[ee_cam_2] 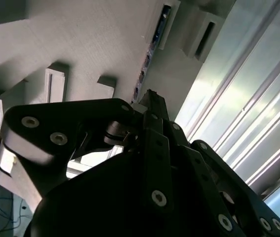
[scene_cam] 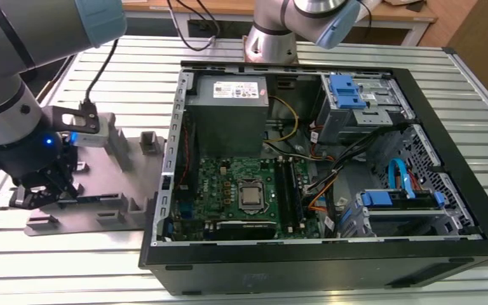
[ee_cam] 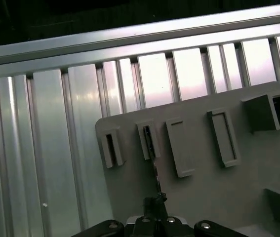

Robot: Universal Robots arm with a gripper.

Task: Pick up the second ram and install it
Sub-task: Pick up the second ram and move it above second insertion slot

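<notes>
The end effector [scene_cam: 47, 192] is hanging low over the grey fixture plate [scene_cam: 100, 204] on the exterior view's left, well apart from the open computer case [scene_cam: 312, 277]. In both wrist views the ram [ee_cam_2: 152, 49] [ee_cam: 154, 168] is showing edge-on, a thin dark line standing on that plate [ee_cam: 204, 190], its far end sitting in one of the small raised holders. The end effector [ee_cam: 155, 201] is meeting the ram's near end, and its fingertips [ee_cam_2: 152, 103] are looking drawn together on that thin edge, so it is gripping the ram while the stick is sitting in the fixture.

More empty rectangular holders are lining up beside the ram's holder on the plate [ee_cam_2: 80, 44]. A tall grey post [scene_cam: 117, 145] and a smaller block [scene_cam: 148, 143] are rising from the fixture between the end effector and the case. The case's left wall is also standing between them and the green motherboard [scene_cam: 227, 181]. Inside the case, loose cables are trailing just to the right of the board.

The ribbed metal worktop [scene_cam: 66, 270] [ee_cam: 56, 148] is carrying it all. A second arm's base [scene_cam: 269, 39] is standing at the far side, behind the case. A black cable [scene_cam: 101, 70] is running down to the working arm's wrist.
</notes>
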